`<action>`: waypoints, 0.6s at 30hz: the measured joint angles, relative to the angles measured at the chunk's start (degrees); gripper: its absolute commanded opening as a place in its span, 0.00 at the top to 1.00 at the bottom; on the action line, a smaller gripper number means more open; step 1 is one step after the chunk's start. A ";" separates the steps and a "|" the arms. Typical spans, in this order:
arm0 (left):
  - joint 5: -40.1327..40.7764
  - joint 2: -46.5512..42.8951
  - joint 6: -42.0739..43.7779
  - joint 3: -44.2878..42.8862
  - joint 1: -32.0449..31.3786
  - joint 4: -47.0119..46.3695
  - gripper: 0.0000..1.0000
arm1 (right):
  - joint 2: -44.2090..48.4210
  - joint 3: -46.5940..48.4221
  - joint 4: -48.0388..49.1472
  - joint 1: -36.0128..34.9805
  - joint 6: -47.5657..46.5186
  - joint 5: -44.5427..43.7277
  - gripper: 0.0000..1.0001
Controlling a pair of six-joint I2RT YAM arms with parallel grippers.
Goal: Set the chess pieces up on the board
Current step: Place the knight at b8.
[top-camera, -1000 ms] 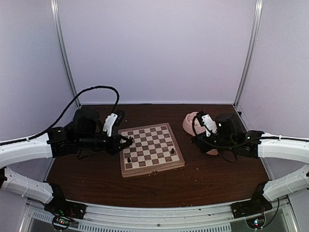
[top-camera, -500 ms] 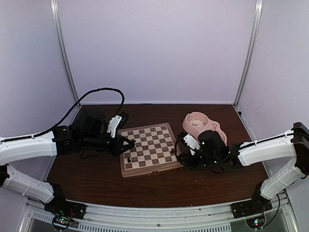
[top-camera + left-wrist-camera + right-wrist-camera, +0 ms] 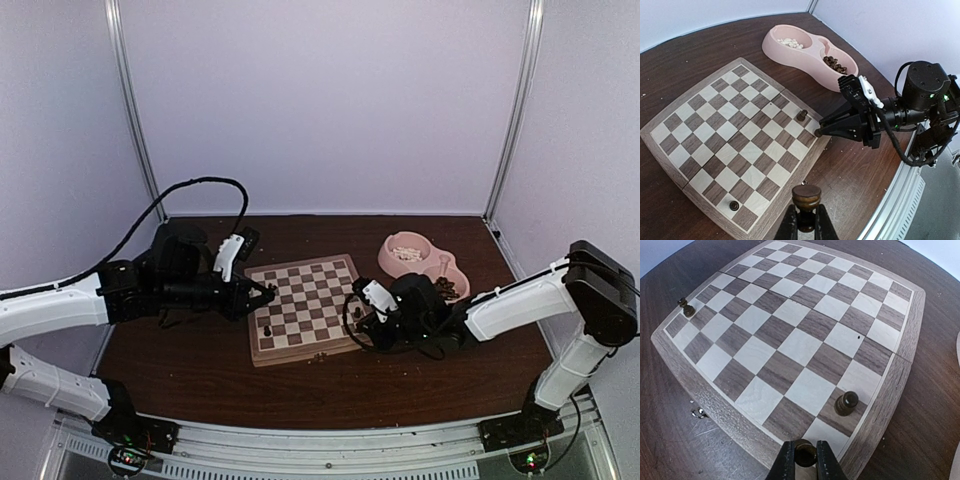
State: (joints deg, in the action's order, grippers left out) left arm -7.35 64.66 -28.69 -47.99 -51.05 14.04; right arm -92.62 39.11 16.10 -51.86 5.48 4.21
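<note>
Placing is the step in hand, with only two men set down on the chessboard (image 3: pixel 790 345) so far. The right pincer (image 3: pixel 821 131) is pinched nearly shut on a small dark piece (image 3: pixel 804 453) and hangs low, with the board's wooden frame directly under its tips. Just ahead of those tips and slightly to their right, a standing dark piece (image 3: pixel 846 403) sits on a brown square of the edge row. Far ahead and to the left, at the opposite corner, is a second standing piece (image 3: pixel 686 307).

The left pincer (image 3: pixel 265 293) is clamped fully on a turned dark piece (image 3: pixel 806 196) with a round top. It holds the piece over the counter (image 3: pixel 200 360), just short of the board's frame. Far beyond its tips, past the board, lies the pink double bowl (image 3: pixel 790 52), cream pieces (image 3: pixel 789 43) in one well and dark pieces (image 3: pixel 835 63) in the other.

The right pincer's next move probably calls for a short push forward over a free edge-row square. It would then lower straight down until the base rests flat, and open only slightly, since the neighbouring piece stands close enough to be knocked. With both pincers near the board, taking turns looks safest.
</note>
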 measured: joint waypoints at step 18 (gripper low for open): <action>1.60 -2.54 0.07 1.01 0.00 0.87 0.98 | -1.60 2.91 -3.10 -0.04 -2.82 -6.21 0.97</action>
State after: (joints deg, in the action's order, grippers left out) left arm -5.76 62.13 -28.62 -46.98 -51.05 14.92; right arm -94.21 42.02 12.99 -51.90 2.66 -2.00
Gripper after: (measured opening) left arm 0.072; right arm 0.133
